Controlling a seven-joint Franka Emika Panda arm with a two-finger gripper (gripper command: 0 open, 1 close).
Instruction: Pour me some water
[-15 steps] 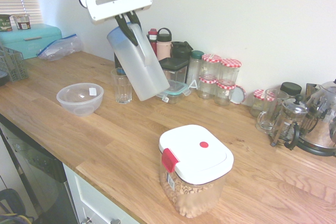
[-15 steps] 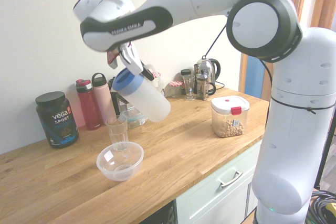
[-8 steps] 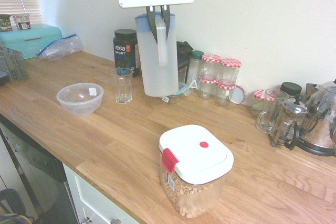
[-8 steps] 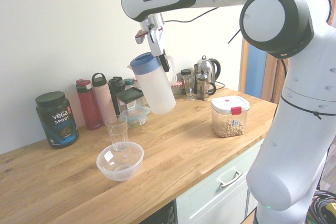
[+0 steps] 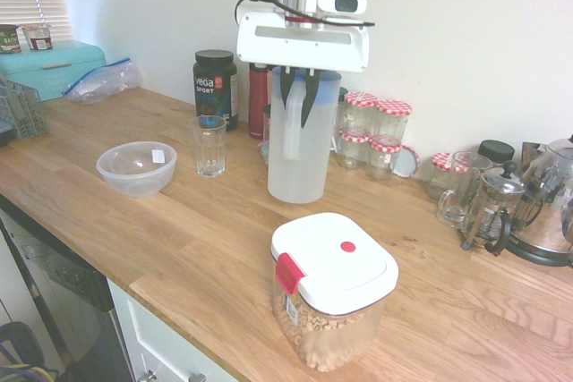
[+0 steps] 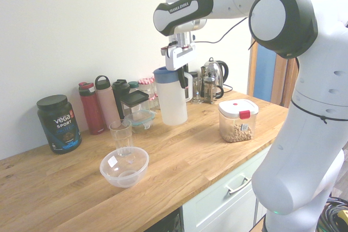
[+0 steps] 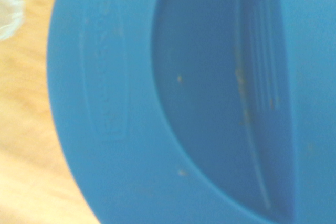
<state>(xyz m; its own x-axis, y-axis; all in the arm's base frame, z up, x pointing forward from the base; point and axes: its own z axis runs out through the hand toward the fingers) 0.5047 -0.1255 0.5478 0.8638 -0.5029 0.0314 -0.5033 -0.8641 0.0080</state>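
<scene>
The tall frosted jug (image 5: 298,145) with a blue lid stands upright, its base at or just above the wooden counter (image 5: 179,239), to the right of the empty-looking drinking glass (image 5: 210,144). The water (image 5: 296,176) shows only faintly through the jug's lower wall. My gripper (image 5: 296,89) comes down from above and is shut on the top of the jug's white handle (image 5: 292,123). From the other side I see the jug (image 6: 172,100), gripper (image 6: 182,67) and glass (image 6: 120,133) again. The blue lid (image 7: 173,98) fills the wrist view.
A clear plastic bowl (image 5: 136,167) sits left of the glass. The white-lidded tub of beige grains (image 5: 333,288) stands near the front edge. Bottles, a black protein tub (image 5: 215,82), jars (image 5: 376,127), a french press (image 5: 492,207) and a kettle line the back wall.
The jug went from tilted over the glass to upright. It then moved away from the glass, toward the tub, and came down to the counter, still gripped by the handle.
</scene>
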